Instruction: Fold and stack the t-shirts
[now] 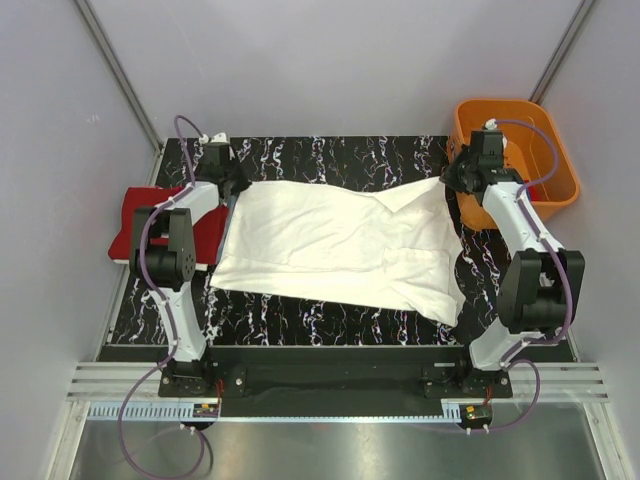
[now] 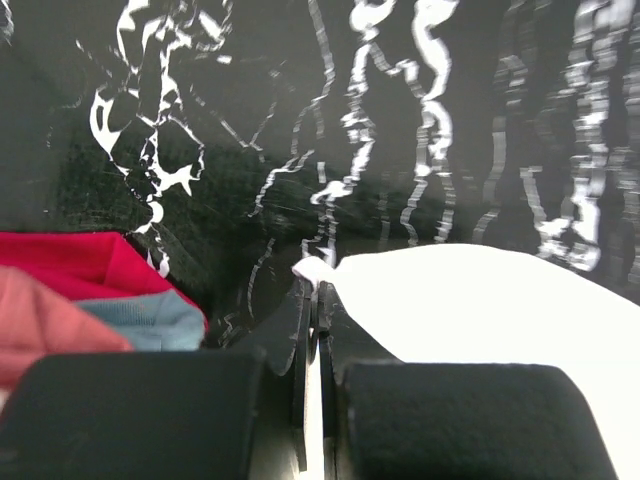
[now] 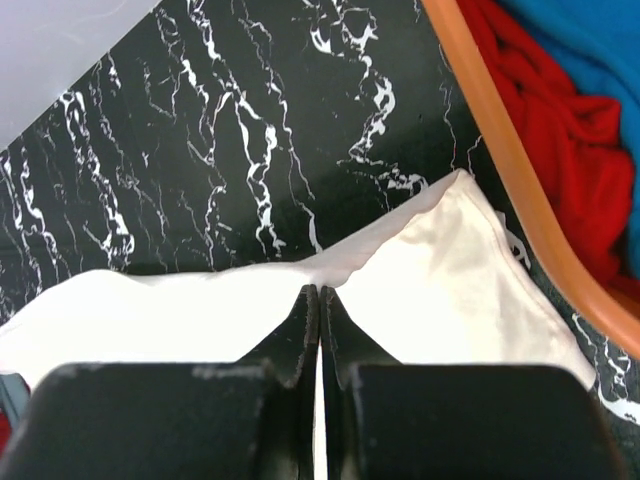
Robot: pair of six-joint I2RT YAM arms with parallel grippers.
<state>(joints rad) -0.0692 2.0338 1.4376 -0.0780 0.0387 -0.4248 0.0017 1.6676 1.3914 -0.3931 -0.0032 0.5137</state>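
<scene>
A large white t-shirt [image 1: 340, 245] lies spread across the black marbled table, with its far edge lifted a little at both corners. My left gripper [image 1: 232, 190] is shut on the shirt's far-left corner; in the left wrist view the tips [image 2: 315, 285] pinch a tuft of white cloth [image 2: 480, 300]. My right gripper [image 1: 452, 180] is shut on the far-right edge, and the right wrist view shows its tips [image 3: 318, 290] closed on a fold of the white shirt [image 3: 440, 280]. A folded red t-shirt [image 1: 140, 225] rests at the table's left edge, under the left arm.
An orange basket [image 1: 470, 110] stands at the back right, close behind my right gripper. Its rim [image 3: 510, 170] runs beside the white shirt, and inside lie a red t-shirt [image 3: 560, 130] and a blue one [image 3: 590, 40]. Grey walls close in both sides.
</scene>
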